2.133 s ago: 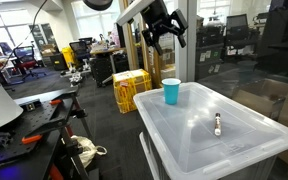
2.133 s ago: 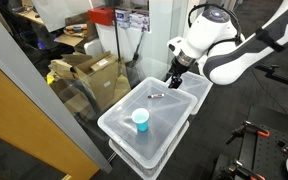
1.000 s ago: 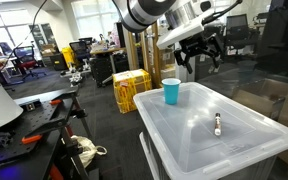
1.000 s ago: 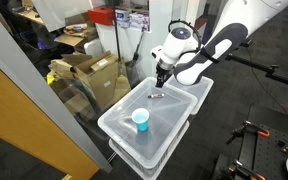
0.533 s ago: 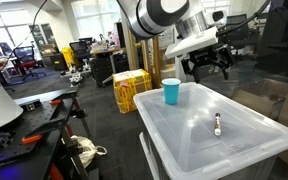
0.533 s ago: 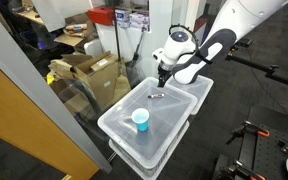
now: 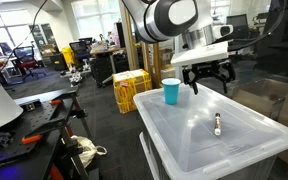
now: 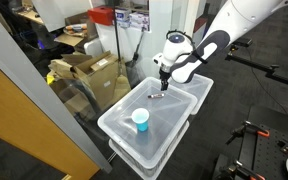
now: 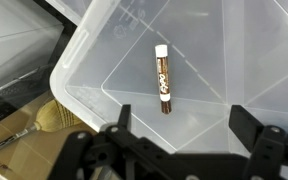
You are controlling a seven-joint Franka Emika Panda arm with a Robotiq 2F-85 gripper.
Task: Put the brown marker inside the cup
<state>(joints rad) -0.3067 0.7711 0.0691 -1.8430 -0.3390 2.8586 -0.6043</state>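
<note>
1. A clear plastic storage bin, closed with its lid (image 7: pixel 180 135) (image 8: pixel 174 112) (image 9: pixel 109 45), serves as the work surface in an open office or lab.
2. The brown marker (image 7: pixel 218 124) (image 8: pixel 157 97) (image 9: pixel 162 78) lies flat on the lid, touching nothing else. In the wrist view its pale cap end points toward the top of the picture.
3. The blue cup (image 7: pixel 171 92) (image 8: pixel 140 120) stands upright near a corner of the same lid, well apart from the marker. Nothing sticks out of it. It appears only in part in the wrist view, at the right edge.
4. The robot's gripper (image 7: pixel 210 84) (image 8: pixel 163 83) (image 9: pixel 181 118) hovers in the air above the lid, close to the marker's position. Its fingers are spread wide apart and hold nothing. In the wrist view the marker sits in the gap between the two fingers, lying lengthwise so that the fingers flank its sides.
5. Judged from this, the task is at its very start. The marker has not been grasped, and the arm appears to be lining up over it.
6. Everything remains to be done: lowering onto the marker, closing on it, lifting, carrying it to the cup and releasing it inside.
7. A yellow crate (image 7: pixel 131 90) sits on the floor beyond the bin and plays no part.
</note>
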